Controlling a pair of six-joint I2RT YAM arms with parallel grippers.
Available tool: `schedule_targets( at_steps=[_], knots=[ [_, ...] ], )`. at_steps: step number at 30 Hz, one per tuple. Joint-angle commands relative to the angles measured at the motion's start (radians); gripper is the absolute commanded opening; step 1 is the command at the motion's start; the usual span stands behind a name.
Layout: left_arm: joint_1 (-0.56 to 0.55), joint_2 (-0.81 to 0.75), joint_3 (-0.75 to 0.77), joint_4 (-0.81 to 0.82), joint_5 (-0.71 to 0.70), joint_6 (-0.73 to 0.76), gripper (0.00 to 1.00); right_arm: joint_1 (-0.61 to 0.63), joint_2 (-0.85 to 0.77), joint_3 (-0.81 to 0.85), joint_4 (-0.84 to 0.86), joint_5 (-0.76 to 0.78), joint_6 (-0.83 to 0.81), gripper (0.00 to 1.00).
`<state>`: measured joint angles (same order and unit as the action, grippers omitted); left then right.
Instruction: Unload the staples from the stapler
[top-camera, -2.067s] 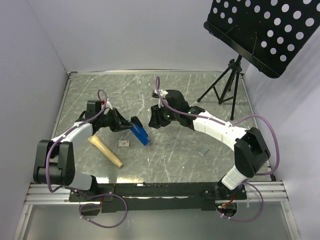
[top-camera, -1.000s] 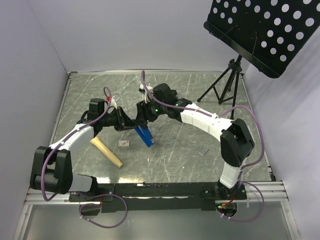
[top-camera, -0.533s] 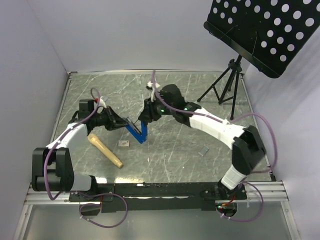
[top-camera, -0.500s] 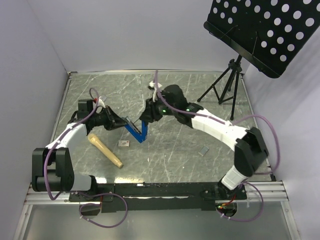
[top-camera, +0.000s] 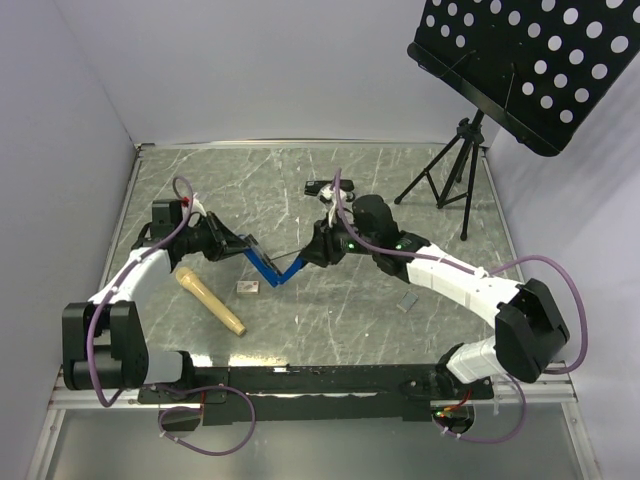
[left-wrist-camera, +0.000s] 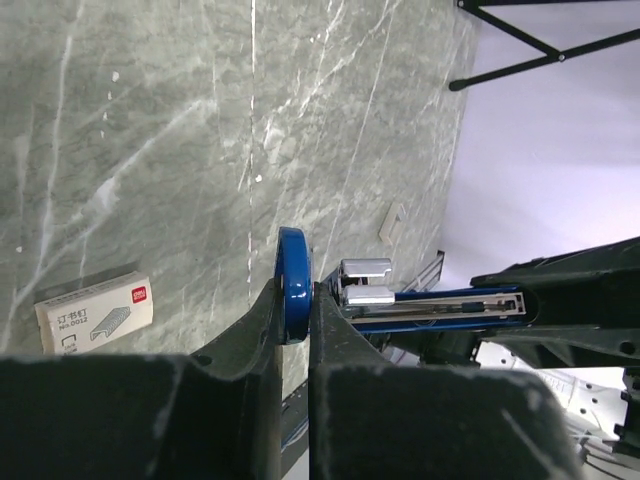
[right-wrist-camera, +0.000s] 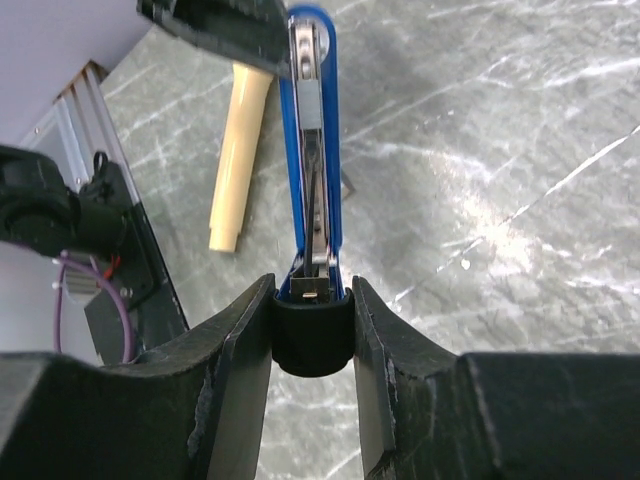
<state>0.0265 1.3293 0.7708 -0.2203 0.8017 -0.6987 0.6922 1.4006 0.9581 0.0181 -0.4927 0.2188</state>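
Observation:
The blue stapler (top-camera: 273, 268) hangs spread open in a wide V just above the table's middle left. My left gripper (top-camera: 248, 249) is shut on one blue arm of it; in the left wrist view that blue edge (left-wrist-camera: 293, 290) sits pinched between the fingers (left-wrist-camera: 255, 330), with the silvery rail (left-wrist-camera: 365, 281) running off to the right. My right gripper (top-camera: 306, 261) is shut on the other arm's black end (right-wrist-camera: 312, 335), and the open blue channel (right-wrist-camera: 316, 150) points away from it. I cannot make out staples in the channel.
A beige wooden handle (top-camera: 211, 303) and a small staple box (top-camera: 248, 287) lie near the stapler's left. An all-black stapler (top-camera: 325, 187) lies further back. A small grey piece (top-camera: 407, 300) sits right of centre. A tripod music stand (top-camera: 455, 180) stands back right.
My right gripper closed on the stapler's end and pulled it to the right, swinging the stapler wide open. The left arm drew back to the left with its half.

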Motion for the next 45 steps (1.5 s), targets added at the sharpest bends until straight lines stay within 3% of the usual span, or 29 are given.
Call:
schedule_targets(
  at_steps=[1,7,12,21,29,38,43,45],
  knots=[
    [0.032,-0.087,0.084,0.071,0.007,-0.107,0.01,-0.017,-0.009,-0.079,-0.118,0.026,-0.058,0.27],
    [0.032,-0.125,0.079,0.098,0.024,-0.125,0.01,-0.019,-0.025,-0.163,-0.083,-0.009,-0.042,0.32],
    [0.032,-0.16,0.064,0.127,0.022,-0.165,0.01,-0.019,-0.037,-0.222,-0.057,-0.07,-0.053,0.43],
    [0.032,-0.2,-0.011,0.213,0.085,-0.239,0.01,-0.016,0.026,-0.234,-0.021,-0.103,-0.047,0.47],
    [0.03,-0.239,-0.139,0.484,0.145,-0.395,0.01,-0.01,0.072,-0.234,0.127,-0.101,-0.021,0.66],
    [0.03,-0.289,-0.191,0.484,0.097,-0.391,0.01,0.012,0.011,-0.191,0.128,-0.096,-0.064,0.82],
    [0.032,-0.262,-0.173,0.394,0.065,-0.349,0.01,0.027,-0.086,-0.191,0.131,0.012,-0.05,0.88],
    [0.03,-0.254,-0.16,0.336,0.028,-0.344,0.01,0.084,-0.081,-0.156,0.088,0.2,-0.1,0.88]
  ],
)
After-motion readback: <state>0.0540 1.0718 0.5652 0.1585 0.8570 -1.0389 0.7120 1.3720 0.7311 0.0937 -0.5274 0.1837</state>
